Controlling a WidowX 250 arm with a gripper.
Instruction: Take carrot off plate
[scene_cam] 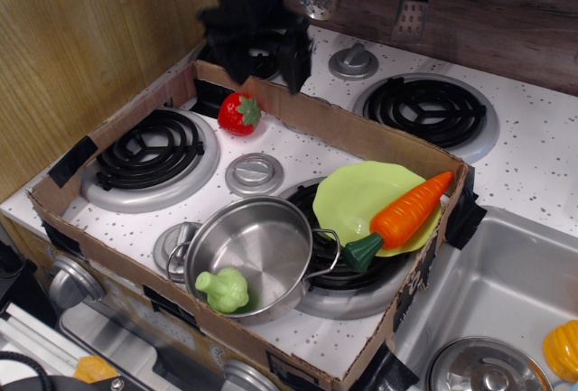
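The orange carrot (406, 212) lies across the right side of the lime-green plate (355, 194), its dark green stem end pointing toward the steel pot and its tip over the plate's far right rim. The plate sits on the front right burner inside a cardboard frame. My black gripper (266, 73) hangs open and empty above the frame's far wall, well to the upper left of the plate, just above the red strawberry (239, 113). It looks motion-blurred.
A steel pot (256, 256) with a green broccoli piece (223, 289) stands left of the plate, nearly touching it. The cardboard frame (361, 141) walls in the front burners. A sink (506, 310) with a lid and an orange toy lies at right. Utensils hang on the back wall.
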